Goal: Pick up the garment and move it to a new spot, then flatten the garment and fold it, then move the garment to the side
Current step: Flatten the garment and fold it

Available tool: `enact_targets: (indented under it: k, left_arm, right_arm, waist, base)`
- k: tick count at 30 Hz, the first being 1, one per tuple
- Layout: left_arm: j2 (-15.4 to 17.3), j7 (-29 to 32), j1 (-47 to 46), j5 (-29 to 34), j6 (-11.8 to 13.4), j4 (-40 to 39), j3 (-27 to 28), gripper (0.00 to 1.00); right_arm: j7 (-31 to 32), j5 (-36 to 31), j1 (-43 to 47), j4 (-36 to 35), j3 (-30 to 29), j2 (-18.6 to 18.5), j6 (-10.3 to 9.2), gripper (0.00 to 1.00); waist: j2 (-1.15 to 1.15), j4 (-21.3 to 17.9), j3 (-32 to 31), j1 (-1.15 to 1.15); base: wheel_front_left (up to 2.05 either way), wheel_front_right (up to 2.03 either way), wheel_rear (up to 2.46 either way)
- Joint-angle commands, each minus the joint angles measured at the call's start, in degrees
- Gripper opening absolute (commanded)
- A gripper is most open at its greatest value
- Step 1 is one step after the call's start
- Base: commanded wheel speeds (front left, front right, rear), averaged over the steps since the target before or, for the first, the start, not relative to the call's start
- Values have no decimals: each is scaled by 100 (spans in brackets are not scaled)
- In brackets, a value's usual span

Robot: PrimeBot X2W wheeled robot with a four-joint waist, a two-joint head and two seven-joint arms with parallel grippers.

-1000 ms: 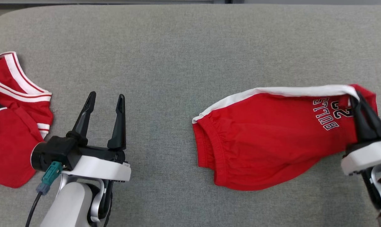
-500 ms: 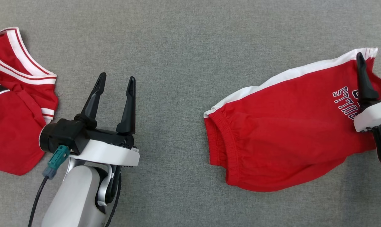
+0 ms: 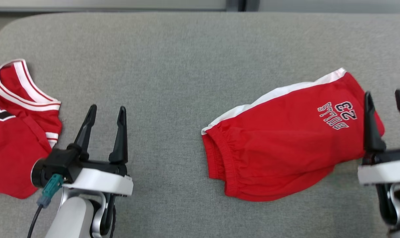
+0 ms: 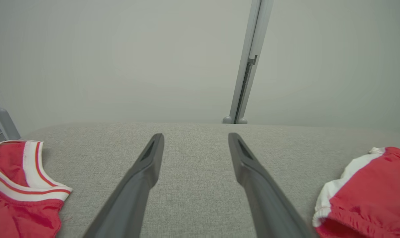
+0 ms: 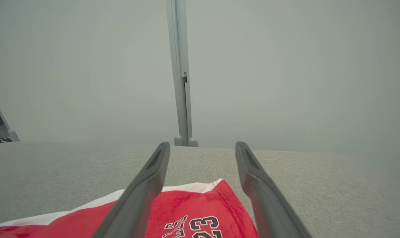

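Head view, contents by size.

1. Bench [image 3: 186, 59]: grey and fabric-covered, with rounded far corners. It carried both items of clothing.
2. Garment [image 3: 279, 148]: red shorts with a white side stripe, lying on the right half of the bench. The elastic waistband pointed toward the middle and the leg hem toward the right. The lower edge was rumpled.
3. Red jersey [image 3: 11, 145]: white-and-red trim, at the left edge, partly cut off by the frame and well apart from the garment.
4. Left gripper [image 3: 107, 108]: over bare bench between jersey and garment, nearer the jersey. Its fingers were spread, with nothing between them.
5. Right gripper [image 3: 382, 93]: at the garment's hem end, fingers spread and empty. One finger overlapped the hem, but contact could not be told.
6. Print [image 3: 337, 114]: "BULLS 23", near the hem.
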Motion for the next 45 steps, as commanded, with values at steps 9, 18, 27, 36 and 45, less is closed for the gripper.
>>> enact_targets:
  k: [9,18,27,36,45]
  left_arm:
    - [96,2,519,-41,41,31,65,100]
    - [152,81,692,-65,76,-62,23,100]
    - [172,141,692,-54,139,-149,-35,100]
    - [-7,583,-51,-79,-278,7,-562,100]
    - [-276,1801,-1208,-646,-875,1631,-1299,100]
  right_arm:
    - [453,-68,1209,-870,-116,372,-12,100]
    - [649,-11,1473,-1134,-168,445,-12,100]
    - [701,3,1485,-1158,-138,422,-12,100]
    - [734,21,1317,-1241,-110,402,-12,100]
    - [666,126,1053,-1066,300,397,-12,100]
  waist:
    - [0,-203,-641,0]
    - [0,-241,-768,0]
    - [0,-209,-783,0]
    - [0,-230,-511,0]
    - [0,-734,-190,0]
  base:
    - [0,0,0]
    - [0,0,0]
    - [0,0,0]
    - [0,0,0]
    - [0,0,0]
